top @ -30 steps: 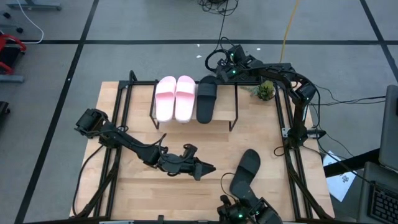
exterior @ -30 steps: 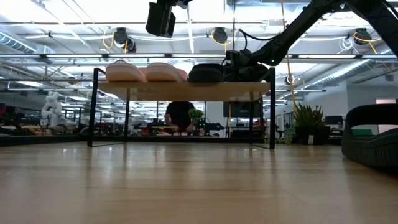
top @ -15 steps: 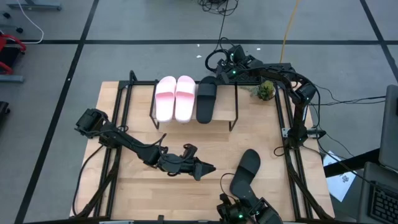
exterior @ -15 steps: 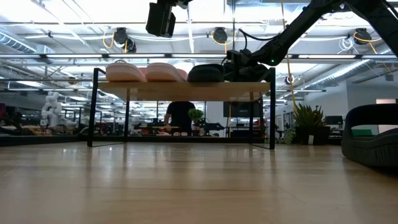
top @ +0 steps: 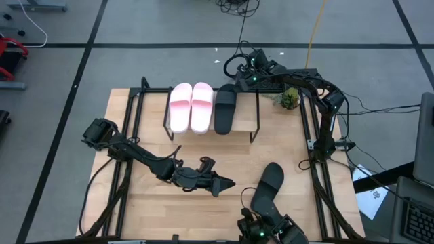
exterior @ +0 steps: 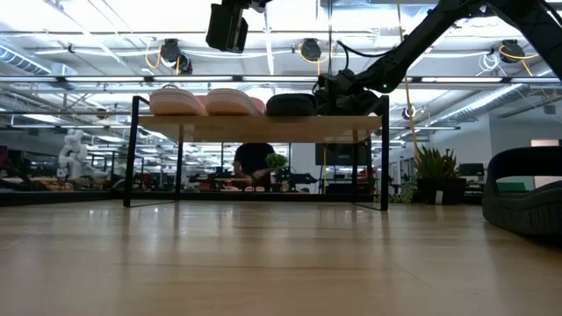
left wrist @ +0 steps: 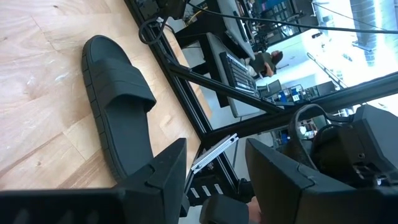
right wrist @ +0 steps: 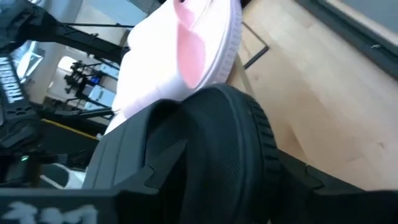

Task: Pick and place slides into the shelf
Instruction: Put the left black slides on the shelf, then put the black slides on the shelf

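Note:
The shelf [top: 247,120] stands at the table's far middle. Two pale pink slides [top: 191,106] and one black slide [top: 225,112] lie side by side on its board, soles down. My right gripper [top: 238,84] reaches in from the far side and is part open around that black slide's far end. A second black slide [top: 266,190] lies flat on the tabletop near the near right. My left gripper [top: 230,184] hovers open just left of it, pointing at it, and touches nothing. My right gripper has opened to let go of the black slide on the shelf, its rounded far end [right wrist: 249,124] still between the two fingers [right wrist: 149,174]. It comes level from the table's far side, along the slide's length. The slide lies flat on the shelf board [exterior: 263,127] beside the pink pair.
A small potted plant [top: 289,99] stands right of the shelf by the right arm. Black frame rails [top: 319,183] run along both table sides. Bare wood lies between the shelf and the left arm. A person [exterior: 255,165] shows in the room beyond the table.

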Motion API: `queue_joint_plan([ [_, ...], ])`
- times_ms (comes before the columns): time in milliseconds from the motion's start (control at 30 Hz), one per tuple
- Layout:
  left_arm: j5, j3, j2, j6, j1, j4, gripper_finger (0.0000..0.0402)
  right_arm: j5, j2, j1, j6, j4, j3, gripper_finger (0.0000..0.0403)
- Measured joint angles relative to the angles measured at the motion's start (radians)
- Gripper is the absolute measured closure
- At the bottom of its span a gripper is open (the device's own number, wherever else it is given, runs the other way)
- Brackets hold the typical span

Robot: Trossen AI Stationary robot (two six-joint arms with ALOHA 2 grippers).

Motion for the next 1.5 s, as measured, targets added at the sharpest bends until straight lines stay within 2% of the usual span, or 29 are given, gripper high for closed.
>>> queue_joint_plan([
  [900, 0.000, 0.000, 0.000, 0.011, 0.000, 0.000, 0.0238, 0.060, 0.000, -0.062, 0.001, 0.035, 0.000, 0.0233],
  [1133, 0.000, 0.000, 0.000, 0.011, 0.000, 0.000, 0.0238, 0.061, 0.000, -0.089, 0.071, 0.141, 0.000, 0.0234],
  [1367, 0.000, 0.000, 0.000, 0.014, 0.000, 0.000, 0.0238, 0.051, -0.004, -0.135, 0.231, 0.303, 0.000, 0.0234],
  [1500, 0.000, 0.000, 0.000, 0.014, 0.000, 0.000, 0.0238, -0.049, -0.022, -0.153, 0.332, 0.382, 0.000, 0.0234],
])
